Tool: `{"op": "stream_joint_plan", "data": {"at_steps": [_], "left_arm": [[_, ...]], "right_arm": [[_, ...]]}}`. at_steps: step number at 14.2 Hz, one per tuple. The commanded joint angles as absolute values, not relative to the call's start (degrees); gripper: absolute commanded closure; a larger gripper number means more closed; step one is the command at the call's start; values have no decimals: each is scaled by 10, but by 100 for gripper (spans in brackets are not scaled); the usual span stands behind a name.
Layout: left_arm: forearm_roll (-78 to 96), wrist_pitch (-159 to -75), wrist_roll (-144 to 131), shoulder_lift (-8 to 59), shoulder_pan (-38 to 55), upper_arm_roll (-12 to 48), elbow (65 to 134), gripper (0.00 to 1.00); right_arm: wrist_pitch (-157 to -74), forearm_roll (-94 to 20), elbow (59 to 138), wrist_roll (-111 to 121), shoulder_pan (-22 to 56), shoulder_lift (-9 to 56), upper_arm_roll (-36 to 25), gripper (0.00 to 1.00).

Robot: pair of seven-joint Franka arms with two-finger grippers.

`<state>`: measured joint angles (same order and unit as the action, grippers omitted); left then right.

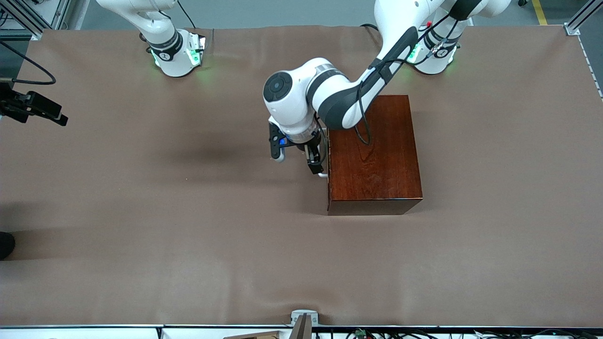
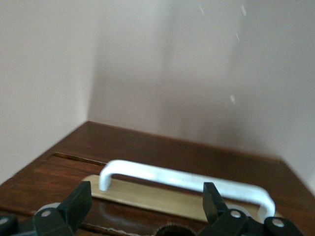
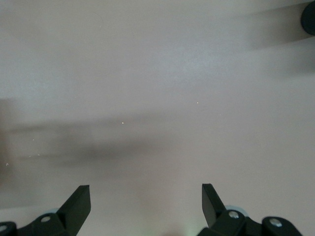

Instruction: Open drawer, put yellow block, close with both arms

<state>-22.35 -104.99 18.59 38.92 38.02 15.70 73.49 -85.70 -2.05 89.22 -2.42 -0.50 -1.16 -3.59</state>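
The dark red-brown wooden box [image 1: 374,150] stands near the middle of the table, with its drawer [image 2: 147,167] shut and facing the right arm's end. A white bar handle [image 2: 187,179] runs across the drawer front. My left gripper [image 1: 314,162] hangs right in front of that handle [image 1: 322,175]. It is open, and its fingertips [image 2: 81,201] stop just short of the bar with nothing between them. My right gripper [image 3: 146,199] is open over bare table and holds nothing; the front view shows only that arm's base [image 1: 176,52] and part of the gripper. The yellow block is out of view.
A brown cloth [image 1: 165,212] covers the whole table. My right gripper juts in at the edge by the right arm's end. A dark round object [image 1: 5,245] sits at that same edge, nearer the front camera.
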Motion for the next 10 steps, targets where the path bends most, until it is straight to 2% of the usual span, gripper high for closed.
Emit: {"op": "stream_joint_plan", "data": {"at_steps": [1,5,10], "left_arm": [[-204,-1069,56,342,382,157,741,0],[-150,-1032,-21,267,370,145,744,0],[-103,-902,-45,163,216,149,748,0]], "right_arm": [[-853,-25,895,-32,-9,-21,-33,0],[-853,-25,894,-32,-10,-20,-33,0],[-853,-24,895,-32,-10,-20,-33,0]]}}
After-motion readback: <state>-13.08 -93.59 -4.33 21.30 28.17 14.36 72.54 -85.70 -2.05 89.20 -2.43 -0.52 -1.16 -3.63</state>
